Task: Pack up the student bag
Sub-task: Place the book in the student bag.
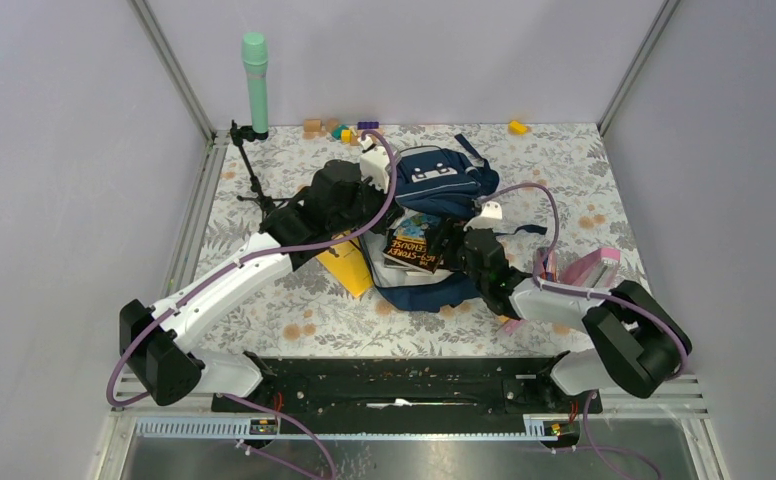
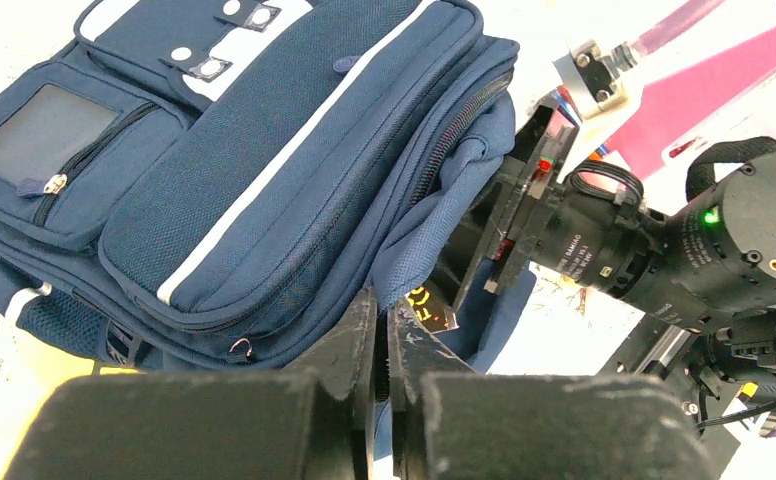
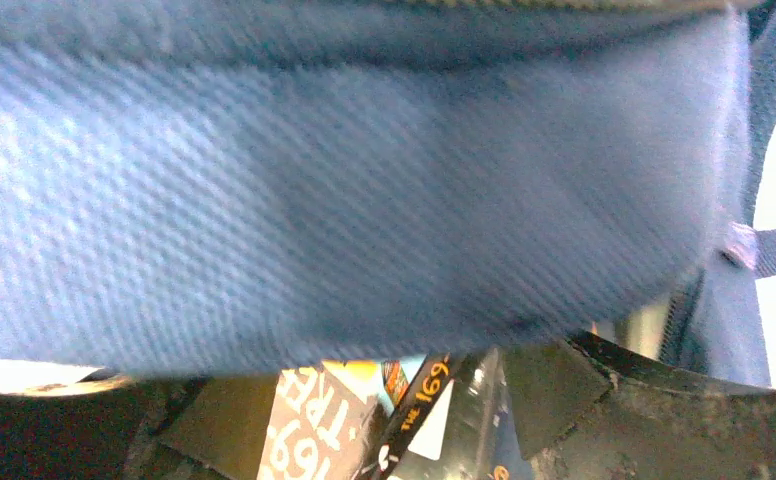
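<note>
The navy student bag [image 1: 439, 178] lies in the middle of the table, its pale lining showing at the near side. In the left wrist view its striped front pockets [image 2: 264, 150] face up. My left gripper [image 1: 378, 220] [image 2: 384, 312] is shut on the blue fabric edge of the bag's opening. My right gripper [image 1: 446, 246] [image 3: 394, 405] is open around a dark book with orange lettering [image 1: 412, 250] [image 3: 334, 425], at the bag's mouth under the lifted fabric [image 3: 364, 180]. A corner of the book [image 2: 432, 306] shows beside the left fingers.
A yellow flat item [image 1: 349, 265] lies left of the bag under my left arm. A pink case [image 1: 592, 264] lies at the right. A green cylinder on a stand [image 1: 255, 85] is at the back left. Small coloured blocks [image 1: 336, 128] line the back edge.
</note>
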Robot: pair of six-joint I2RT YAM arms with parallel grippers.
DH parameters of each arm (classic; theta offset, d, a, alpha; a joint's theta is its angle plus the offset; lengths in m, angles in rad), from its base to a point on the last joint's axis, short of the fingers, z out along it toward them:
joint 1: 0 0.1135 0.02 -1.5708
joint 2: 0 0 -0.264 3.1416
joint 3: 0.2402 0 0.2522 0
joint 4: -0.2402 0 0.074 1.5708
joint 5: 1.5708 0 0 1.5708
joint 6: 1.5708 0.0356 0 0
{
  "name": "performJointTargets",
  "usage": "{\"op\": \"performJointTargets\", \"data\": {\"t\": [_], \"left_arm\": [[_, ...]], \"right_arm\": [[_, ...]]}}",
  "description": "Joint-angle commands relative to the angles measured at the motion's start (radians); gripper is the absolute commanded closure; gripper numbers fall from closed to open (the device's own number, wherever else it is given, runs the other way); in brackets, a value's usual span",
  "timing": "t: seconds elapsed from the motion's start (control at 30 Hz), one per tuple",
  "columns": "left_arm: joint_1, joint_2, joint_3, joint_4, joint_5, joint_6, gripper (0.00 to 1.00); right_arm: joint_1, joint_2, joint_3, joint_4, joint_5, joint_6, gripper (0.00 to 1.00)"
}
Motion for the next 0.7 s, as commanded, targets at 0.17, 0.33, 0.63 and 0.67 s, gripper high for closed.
{"op": "performJointTargets", "data": {"t": [0.17,0.33,0.63,0.67], "left_arm": [[0.001,-0.052,0.047,0.111,0.023,-0.009,1.0],[0.0,-0.054,0.048,0.108,0.022,-0.005,1.0],[-0.001,-0.047,0.061,0.093,0.023,0.003,1.0],[0.0,-0.045,0.063,0.091,0.025,0.004,1.0]], "right_arm": [[0.003,-0.192,-0.121,0.038,0.104,-0.127,0.17],[0.004,-0.394,-0.188,-0.105,0.201,-0.16,0.15],[0.003,-0.737,-0.163,-0.314,-0.057,-0.498,0.12],[0.003,-0.75,-0.138,-0.338,-0.096,-0.538,0.12]]}}
